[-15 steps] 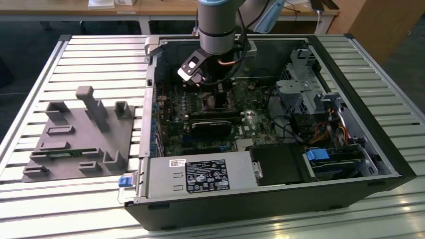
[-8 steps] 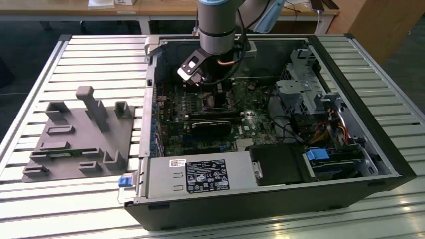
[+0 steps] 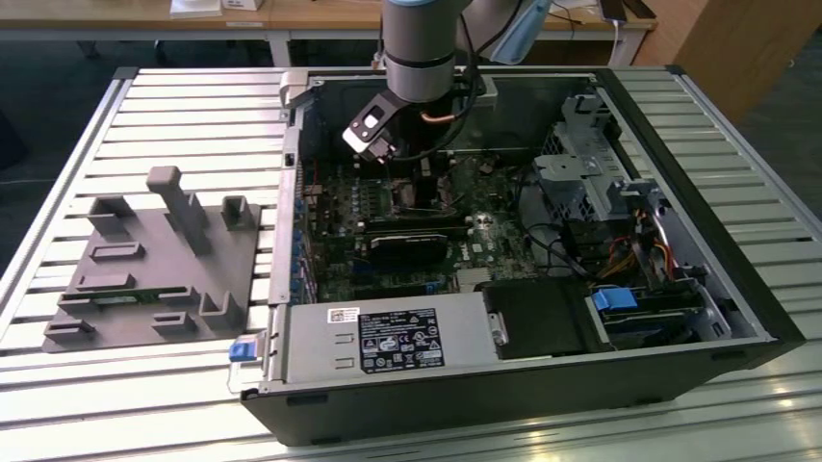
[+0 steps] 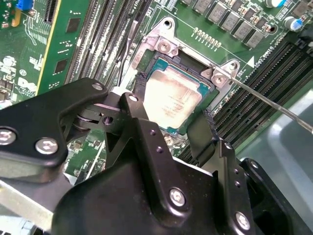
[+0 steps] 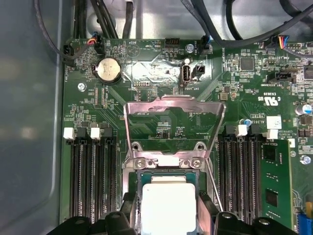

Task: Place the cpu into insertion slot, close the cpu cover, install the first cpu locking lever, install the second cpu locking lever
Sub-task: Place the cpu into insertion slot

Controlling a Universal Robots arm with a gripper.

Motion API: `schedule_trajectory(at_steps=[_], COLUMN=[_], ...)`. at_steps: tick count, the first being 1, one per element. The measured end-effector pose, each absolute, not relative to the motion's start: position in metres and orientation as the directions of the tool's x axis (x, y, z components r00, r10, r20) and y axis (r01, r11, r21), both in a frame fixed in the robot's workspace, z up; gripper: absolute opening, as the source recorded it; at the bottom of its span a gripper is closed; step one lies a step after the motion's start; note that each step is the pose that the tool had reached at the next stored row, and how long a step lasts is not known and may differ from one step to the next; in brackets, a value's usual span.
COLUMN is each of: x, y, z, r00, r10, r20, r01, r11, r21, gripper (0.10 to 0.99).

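Entry: pale slatted metal table (image 3: 167,96). Toward its edge at the exterior view's left it carries a grey moulded plastic fixture (image 3: 154,260). Across its middle stands an open black computer case (image 3: 719,318) holding the green circuit board (image 5: 230,83), and the black two-fingered gripper (image 4: 171,108) hangs over that board.

Hazards, as we judge them. The small flat square cpu with the dull silver-grey top (image 4: 171,98) lies within the silver-rimmed square insertion slot (image 4: 188,62), near the board's middle. We cannot tell whether it is fully seated, and a chip let go tilted or off-square could bend contacts beneath it. The thin silvery cpu cover frame (image 5: 173,103) stands raised on its hinge just beside the chip, so a knock from the arm could drop it onto the gripper. The thin bare metal lever rod (image 4: 274,105) runs just beside the slot's rim, where a fingertip could snag it. Rows of black memory slots (image 5: 90,181) flank the slot closely and leave little room for spreading.

Fingers (image 4: 199,133): spread fully open, one at each opposite edge of the cpu. By our reading they are around the cpu but not grasping it, and they touch nothing that we can see.
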State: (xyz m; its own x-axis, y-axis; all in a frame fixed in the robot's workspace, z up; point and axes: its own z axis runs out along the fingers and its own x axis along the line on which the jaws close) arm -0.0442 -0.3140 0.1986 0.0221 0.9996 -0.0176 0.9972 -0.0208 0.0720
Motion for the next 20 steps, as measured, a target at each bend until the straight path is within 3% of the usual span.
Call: schedule_trajectory(at_steps=[6, 8, 9, 11, 12, 17, 20], x=[-0.0442, -0.0442, -0.0442, -0.0441, -0.044, -0.0437, -0.0437], y=[-0.3155, -0.3167, -0.3172, -0.3181, -0.3183, -0.3186, -0.3186], z=[0.2022, 0.203, 0.2035, 0.2041, 0.2042, 0.2049, 0.2058], r00=[0.022, 0.022, 0.022, 0.022, 0.022, 0.022, 0.022], r10=[1.0, 1.0, 1.0, 1.0, 1.0, 1.0, 1.0], r20=[-0.017, -0.018, -0.018, -0.018, -0.018, -0.018, -0.017], r01=[0.997, 0.997, 0.997, 0.997, 0.997, 0.997, 0.997], r11=[-0.021, -0.021, -0.021, -0.021, -0.021, -0.021, -0.021], r21=[0.072, 0.072, 0.072, 0.072, 0.072, 0.071, 0.071], gripper=[0.596, 0.475, 0.475, 0.357, 0.357, 0.122, 0.106])
